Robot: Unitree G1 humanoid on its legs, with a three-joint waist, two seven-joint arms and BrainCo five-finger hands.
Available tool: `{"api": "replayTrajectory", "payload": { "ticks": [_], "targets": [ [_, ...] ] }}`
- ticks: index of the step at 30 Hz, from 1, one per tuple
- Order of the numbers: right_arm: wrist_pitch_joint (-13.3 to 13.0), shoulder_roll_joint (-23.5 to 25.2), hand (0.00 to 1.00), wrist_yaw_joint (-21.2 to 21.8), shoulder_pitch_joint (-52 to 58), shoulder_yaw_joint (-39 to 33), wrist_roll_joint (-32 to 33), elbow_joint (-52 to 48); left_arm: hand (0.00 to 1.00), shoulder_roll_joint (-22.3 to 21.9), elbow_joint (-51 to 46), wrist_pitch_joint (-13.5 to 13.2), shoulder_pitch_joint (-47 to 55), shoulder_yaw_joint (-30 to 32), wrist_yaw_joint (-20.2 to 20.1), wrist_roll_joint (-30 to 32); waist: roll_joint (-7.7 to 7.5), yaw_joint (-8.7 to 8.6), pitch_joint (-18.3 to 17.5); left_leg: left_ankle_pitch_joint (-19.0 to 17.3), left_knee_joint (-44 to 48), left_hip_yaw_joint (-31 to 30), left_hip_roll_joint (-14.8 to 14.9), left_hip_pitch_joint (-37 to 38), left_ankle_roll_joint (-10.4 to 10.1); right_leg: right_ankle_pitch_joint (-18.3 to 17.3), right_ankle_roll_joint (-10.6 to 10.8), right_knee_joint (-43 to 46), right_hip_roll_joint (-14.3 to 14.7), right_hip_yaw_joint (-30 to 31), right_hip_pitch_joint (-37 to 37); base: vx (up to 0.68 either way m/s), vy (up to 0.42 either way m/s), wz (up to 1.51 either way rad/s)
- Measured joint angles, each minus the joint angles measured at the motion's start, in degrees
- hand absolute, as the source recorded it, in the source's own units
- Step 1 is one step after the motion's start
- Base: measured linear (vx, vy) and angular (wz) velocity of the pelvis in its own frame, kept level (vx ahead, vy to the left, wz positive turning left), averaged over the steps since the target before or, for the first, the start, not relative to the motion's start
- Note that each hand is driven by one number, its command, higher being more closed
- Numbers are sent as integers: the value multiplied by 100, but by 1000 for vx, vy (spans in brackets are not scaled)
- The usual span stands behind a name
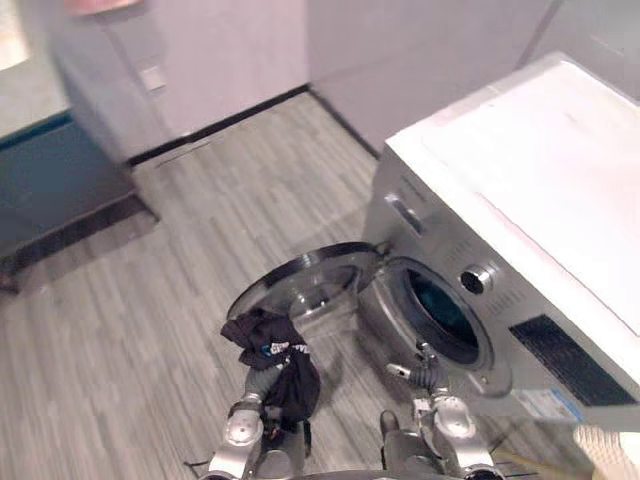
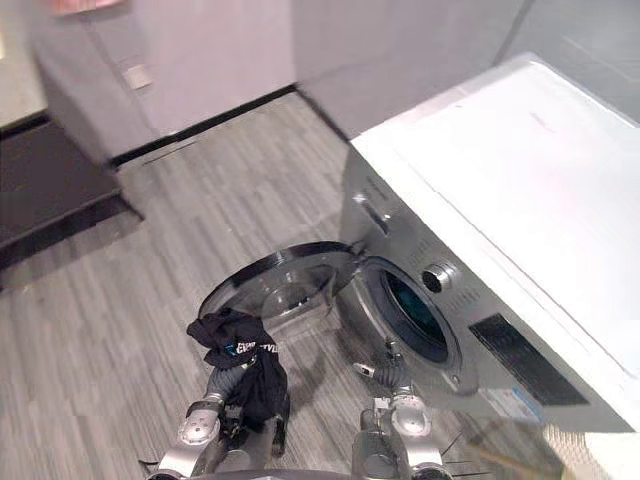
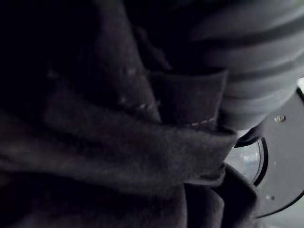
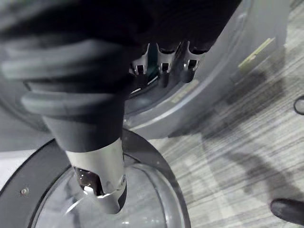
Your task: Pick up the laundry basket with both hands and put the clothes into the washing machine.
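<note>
Loading step: the dark garment (image 1: 268,338) hangs off the left hand (image 1: 261,380) before the open door (image 1: 300,282) — its fingers are buried in cloth, so I cannot tell their grip. The right hand (image 1: 426,374) is empty, fingers loosely straight by the drum mouth (image 1: 442,312) — next, the garment likely needs swinging across and in.

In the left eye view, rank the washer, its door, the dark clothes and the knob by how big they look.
1. washer
2. door, only slightly ahead
3. clothes, nearer the camera
4. knob
</note>
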Motion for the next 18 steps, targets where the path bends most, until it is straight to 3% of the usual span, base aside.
{"api": "replayTrajectory", "payload": {
  "ticks": [1, 2, 3, 5, 6, 8, 10, 12, 14, 16, 18],
  "targets": [
    [1, 3, 0, 1, -52, 27, -3, 25, 100, 27, -33, 1, -17, 25, 3, 2, 3, -1, -3, -21, 2, 306, 86, 26, 35, 120, -34, 0, -4, -199, -129, 37, 133, -177],
    [0, -1, 0, 0, -129, 109, -5, 44, 100, 60, -150, 5, -10, 117, 0, 5, -3, 6, -9, -36, -45, 711, 238, 70, 70, 270, -200, 23, -85, -1066, -273, 42, 70, -180],
    [0, 11, 0, 1, -158, 139, -11, 74, 100, 97, -296, 13, 40, 195, 8, 3, -56, 14, -17, -44, -137, 1101, 308, 195, 85, 220, -330, 131, -336, -2380, -359, 70, 38, -176],
    [4, -37, 0, 0, -189, 112, -30, 216, 100, 99, -366, 19, 3, 241, 2, 3, -26, -21, -12, -65, -197, 1555, 402, 444, 116, 140, -590, 255, -703, -3943, -274, 56, -2, -148],
    [7, -40, 0, -1, -180, 107, -58, 258, 100, 131, -445, 14, 1, 248, -2, 3, -37, -9, -11, -77, -251, 1731, 421, 615, 104, 244, -558, 263, -817, -4297, -179, 42, -57, -120],
    [8, -63, 0, 2, -85, 93, -71, 264, 100, 188, -452, 1, -21, 267, -8, 10, 4, -80, -16, -98, -300, 1743, 462, 794, 67, 287, -491, 135, -645, -4075, -82, 54, -121, -85],
    [9, -109, 0, 1, 6, 88, -72, 265, 100, 160, -442, 1, -16, 303, -20, 27, 36, -109, -23, -209, 108, 1806, 730, 760, -122, 225, -538, 3, -468, -3854, -39, 55, -160, -68],
    [6, -181, 0, -8, 96, 88, -65, 265, 100, 113, -434, 10, -13, 302, -57, 55, 34, -147, -17, -231, 1109, 1712, 1036, 404, -189, 193, -546, -105, -324, -3699, -13, 21, -158, -60],
    [3, -323, 0, -19, 153, 65, -49, 263, 100, -29, -432, 21, 112, 266, -131, 57, 171, -152, 49, -115, 2259, 1337, 1347, 87, -356, 245, -640, -195, -112, -3396, 220, 110, -107, -78],
    [5, -405, 0, -44, 194, -107, -33, 275, 100, -92, -425, 27, 177, 154, -141, 105, 181, -148, 68, -433, 2077, 621, 1007, -50, -351, 250, -634, -183, -127, -3024, 241, 124, 41, -85],
    [5, -412, 0, -65, 197, -210, -33, 317, 100, -97, -426, 30, 162, 133, -130, 111, 150, -149, 88, -488, 1331, 203, 652, -55, -369, 276, -586, -169, -188, -2751, 229, 75, 94, -73]
  ]
}}
